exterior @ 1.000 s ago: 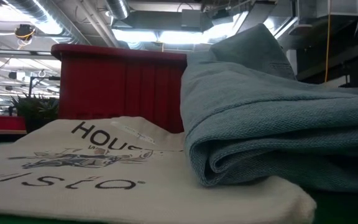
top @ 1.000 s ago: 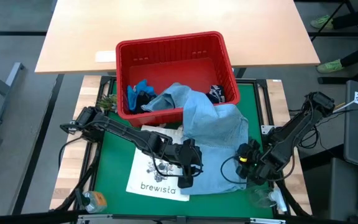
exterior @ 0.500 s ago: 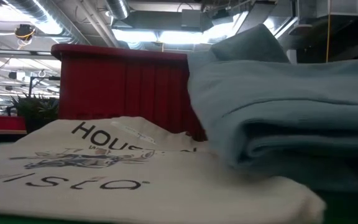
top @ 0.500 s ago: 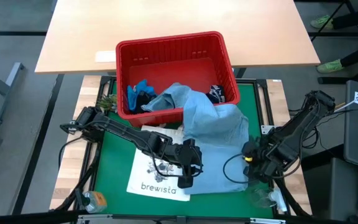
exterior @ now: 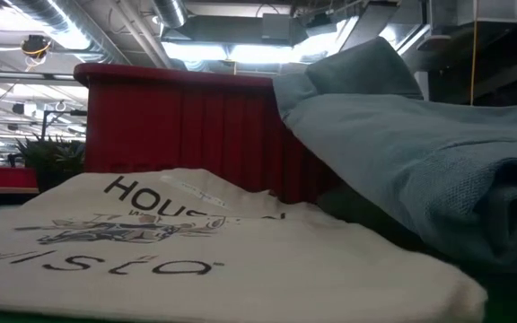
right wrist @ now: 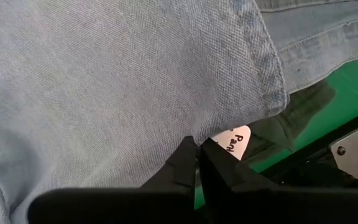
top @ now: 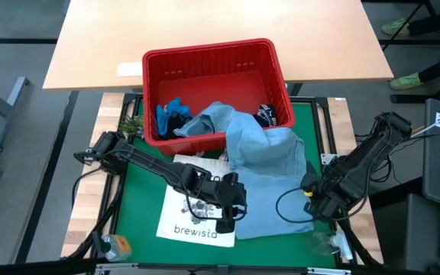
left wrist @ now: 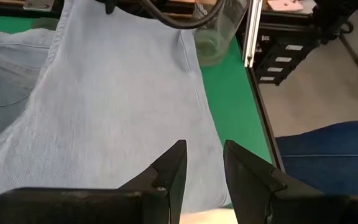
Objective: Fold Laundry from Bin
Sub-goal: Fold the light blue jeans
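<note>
The red bin (top: pixel 208 53) stands at the mat's far side and holds a bright blue garment (top: pixel 173 114) and a dark navy one (top: pixel 266 116). A light blue denim shirt (top: pixel 266 160) hangs over the bin's near rim and spreads onto the green mat, partly over the white tote bag (top: pixel 189 221). My left gripper (left wrist: pixel 204 158) is open above the shirt's near left part. My right gripper (top: pixel 312 200) is shut on the shirt's right edge. In the low view the shirt (exterior: pixel 402 144) slopes up off the tote bag (exterior: pixel 151 242). My left gripper stands over the denim; its fingertips do not touch it. My right gripper pinches the shirt's hem edge (right wrist: pixel 185 138) between its two shut fingers, beside a white label (right wrist: pixel 232 140). It comes from above, pointing steeply down. That side of the shirt is raised off the mat, while the far part stays over the bin's rim.
A clear cup (top: pixel 323 243) stands at the mat's near right corner, close to my right arm. A small plant (top: pixel 132 124) sits left of the bin and a bottle (top: pixel 113 246) lies at the near left. A light wooden table (top: pixel 220 23) stands beyond the bin.
My right gripper has risen and tipped more steeply downward, moving slightly toward the table's right edge with the shirt's edge. In the low view the shirt's folded near part has lifted off the tote bag and drawn away to the right. The part over the bin stayed.
</note>
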{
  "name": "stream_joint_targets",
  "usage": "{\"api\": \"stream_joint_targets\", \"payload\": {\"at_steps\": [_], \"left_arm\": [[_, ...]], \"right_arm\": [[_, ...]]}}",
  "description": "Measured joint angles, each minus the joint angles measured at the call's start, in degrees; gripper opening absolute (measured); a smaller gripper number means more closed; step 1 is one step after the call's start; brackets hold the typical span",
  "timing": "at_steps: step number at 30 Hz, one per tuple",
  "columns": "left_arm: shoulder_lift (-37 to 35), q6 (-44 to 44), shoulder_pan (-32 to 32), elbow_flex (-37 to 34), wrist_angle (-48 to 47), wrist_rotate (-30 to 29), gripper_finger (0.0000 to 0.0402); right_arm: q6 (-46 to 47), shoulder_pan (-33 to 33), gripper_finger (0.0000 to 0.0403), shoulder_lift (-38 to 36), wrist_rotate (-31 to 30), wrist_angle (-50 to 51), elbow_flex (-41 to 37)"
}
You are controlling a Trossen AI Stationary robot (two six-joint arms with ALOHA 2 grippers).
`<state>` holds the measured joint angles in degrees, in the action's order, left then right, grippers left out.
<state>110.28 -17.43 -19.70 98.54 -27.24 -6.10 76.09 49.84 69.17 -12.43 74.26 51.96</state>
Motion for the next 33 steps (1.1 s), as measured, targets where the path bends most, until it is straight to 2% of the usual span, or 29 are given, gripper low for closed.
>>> {"api": "stream_joint_targets", "payload": {"at_steps": [7,14,17,22,25,29,33], "left_arm": [[0.0,0.09,-1.01,0.0,-2.7,-6.9,0.0101],[0.0,0.11,-1.01,0.0,-3.64,-7.33,0.0101],[0.0,0.13,-1.01,0.0,-3.67,-7.33,0.0101],[0.0,0.15,-1.01,0.0,-3.66,-7.33,0.0101],[0.0,0.15,-0.82,0.0,-3.65,-7.37,0.0101],[0.0,0.17,-0.2,0.0,-3.65,-9.48,0.0101],[0.67,0.17,0.86,-0.01,-3.69,-10.32,0.0101]], "right_arm": [[-0.04,0.0,0.0014,1.19,0.04,0.0,0.0],[-1.32,0.0,0.0017,1.22,0.07,0.53,-0.04],[-1.6,0.0,0.0038,1.22,0.15,0.96,-0.05],[-1.69,0.0,0.0099,1.21,0.44,1.57,-0.07],[-1.81,0.0,0.0123,1.11,3.6,3.73,-0.07],[-1.87,0.02,0.013,1.0,6.41,6.19,0.33],[-5.11,0.04,0.0128,1.0,4.37,5.86,3.11]]}}
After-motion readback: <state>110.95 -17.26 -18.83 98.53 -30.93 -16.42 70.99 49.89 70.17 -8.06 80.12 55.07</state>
